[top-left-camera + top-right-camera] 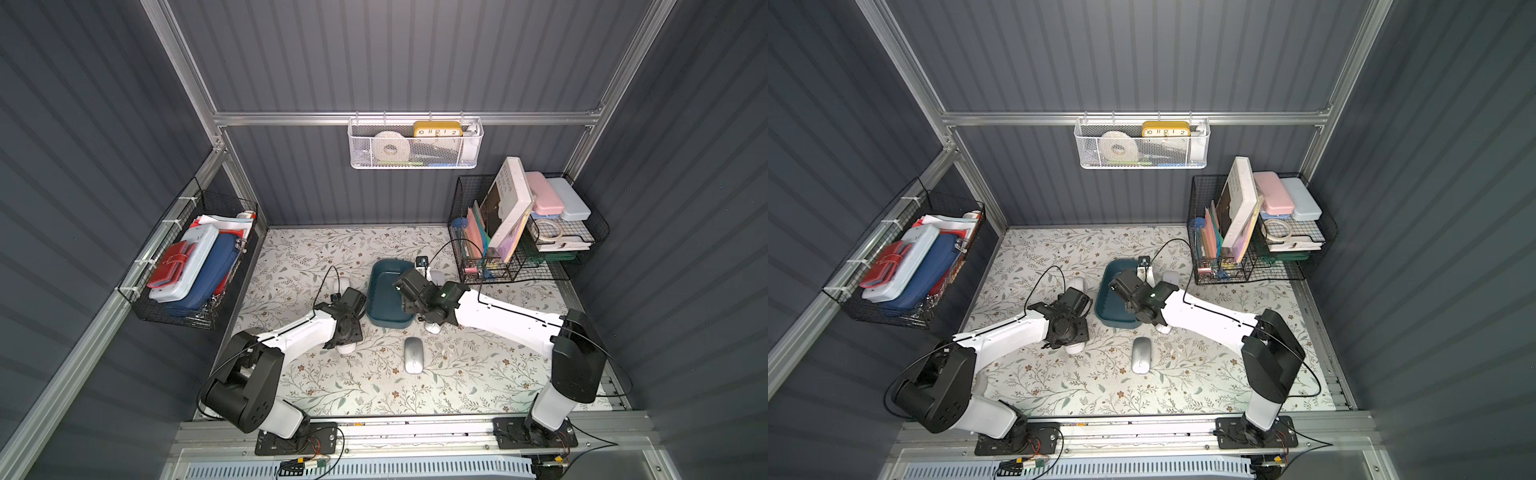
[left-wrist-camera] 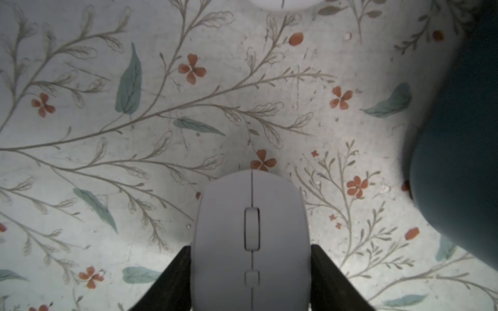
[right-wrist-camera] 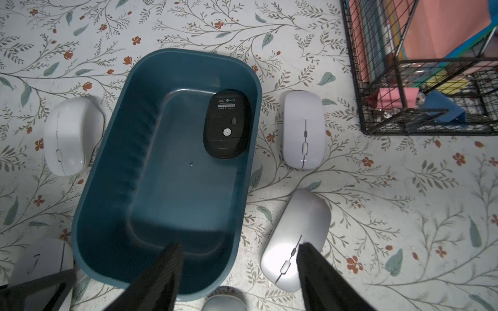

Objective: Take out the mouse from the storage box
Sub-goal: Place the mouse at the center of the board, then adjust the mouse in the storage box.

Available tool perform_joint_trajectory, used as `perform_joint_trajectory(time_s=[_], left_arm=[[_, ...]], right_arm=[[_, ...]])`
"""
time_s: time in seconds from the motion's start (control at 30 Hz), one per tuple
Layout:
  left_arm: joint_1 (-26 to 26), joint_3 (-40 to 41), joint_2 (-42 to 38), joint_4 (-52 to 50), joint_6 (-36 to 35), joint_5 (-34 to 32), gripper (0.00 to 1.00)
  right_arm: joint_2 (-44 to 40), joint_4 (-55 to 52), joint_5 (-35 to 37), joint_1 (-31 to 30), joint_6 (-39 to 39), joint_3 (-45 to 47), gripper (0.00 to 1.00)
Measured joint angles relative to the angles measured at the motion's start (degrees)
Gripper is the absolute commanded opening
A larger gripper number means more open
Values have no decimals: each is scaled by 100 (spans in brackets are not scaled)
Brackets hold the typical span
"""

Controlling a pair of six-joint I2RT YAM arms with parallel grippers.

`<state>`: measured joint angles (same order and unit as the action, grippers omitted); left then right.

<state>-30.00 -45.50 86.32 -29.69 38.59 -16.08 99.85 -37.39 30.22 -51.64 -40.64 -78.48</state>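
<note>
Enclosure: dark grey ribbed walls (image 1: 415, 62) framed with aluminium profiles (image 1: 291, 118). Worktop (image 1: 324, 386): pale floral-print covering, brightly lit. A white mesh basket (image 1: 361, 154) hangs from the rear profile. A black wire basket (image 1: 183, 322) is fixed to the left wall. A black wire rack (image 1: 466, 199) occupies the worktop's far right corner.

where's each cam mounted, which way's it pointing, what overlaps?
Both top views: high above the robot's base, looking down at the table; left arm and right arm show.
Left wrist: on the left arm, facing straight down; its fingers flank a white mouse.
Right wrist: on the right arm, looking into the storage box at a black mouse; fingers show.
Shared: storage box in all.
</note>
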Motion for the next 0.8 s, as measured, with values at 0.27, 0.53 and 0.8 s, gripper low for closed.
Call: perform_joint_trajectory(time_s=[0.27,0.53,0.8], left_arm=[[0,4,-133,118,90,-39,84],[0,-31,-1886,-120,210,-514,95],[0,-59,-3042,-254,247,-1075,99]], right_arm=[[570,-173,-142,162,129,-588,72],[1818,-555,-195,455,339,-2009,72],[3104,-1202,-101,470,474,-3388,71]])
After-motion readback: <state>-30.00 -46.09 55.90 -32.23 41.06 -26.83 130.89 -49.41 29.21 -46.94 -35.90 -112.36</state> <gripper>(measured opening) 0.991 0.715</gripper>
